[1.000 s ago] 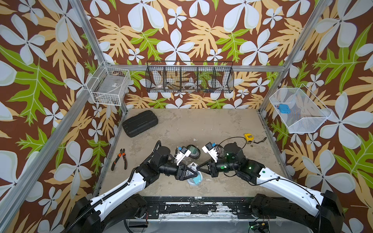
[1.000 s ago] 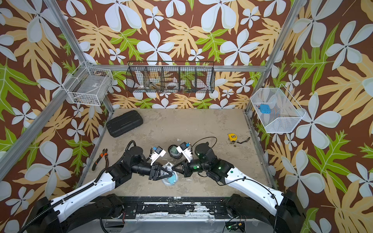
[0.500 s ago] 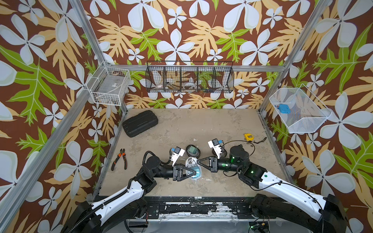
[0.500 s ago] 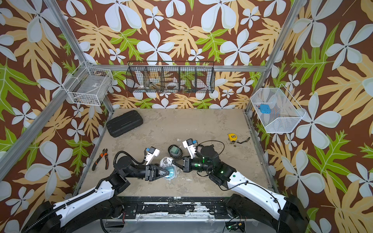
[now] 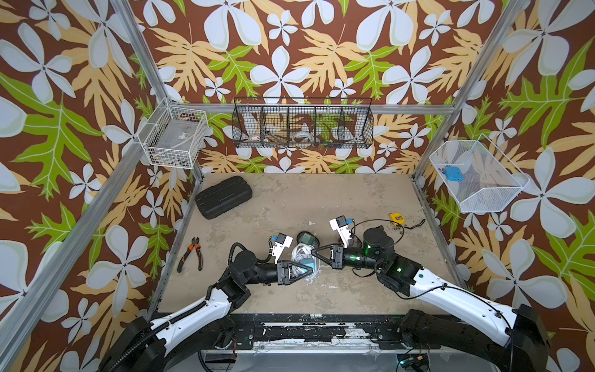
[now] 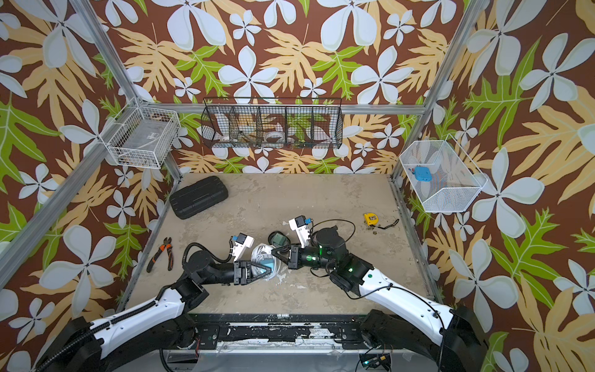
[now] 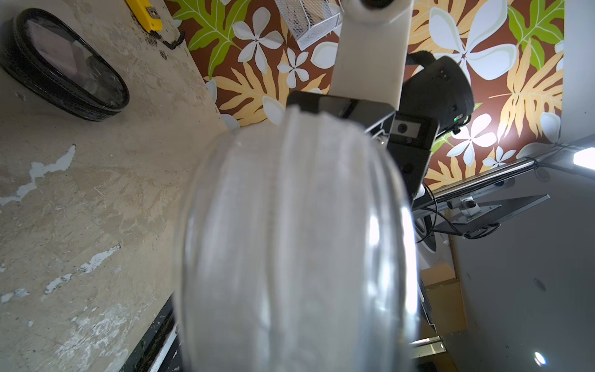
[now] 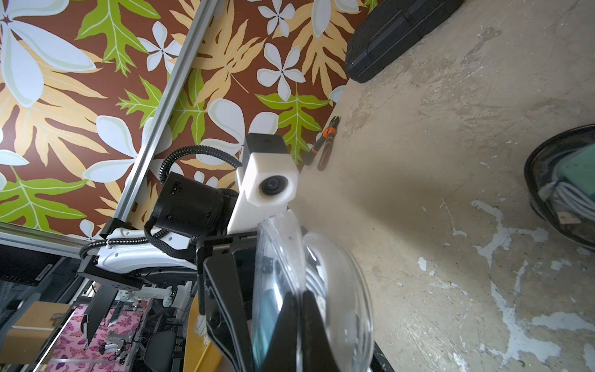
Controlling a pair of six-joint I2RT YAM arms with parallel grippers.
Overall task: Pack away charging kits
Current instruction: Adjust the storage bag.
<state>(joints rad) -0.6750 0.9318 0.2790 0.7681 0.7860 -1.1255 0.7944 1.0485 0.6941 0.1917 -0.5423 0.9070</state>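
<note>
While the right pincer (image 5: 314,253) is clamped shut on the rim of the clear pouch (image 5: 302,257), near the middle of the tabletop (image 5: 322,199), the left pincer (image 5: 310,272) straddles it, grip unclear. A small dark-rimmed case sits right behind, with open surface beyond it to the far edge.

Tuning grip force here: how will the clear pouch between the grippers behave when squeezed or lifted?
The clear pouch looks thin-walled and glossy, so probably slippery and easily dented. Holding only a coiled cable and teal plug, it is likely light. Pinched at its rim by the right gripper, it may pivot.
</note>
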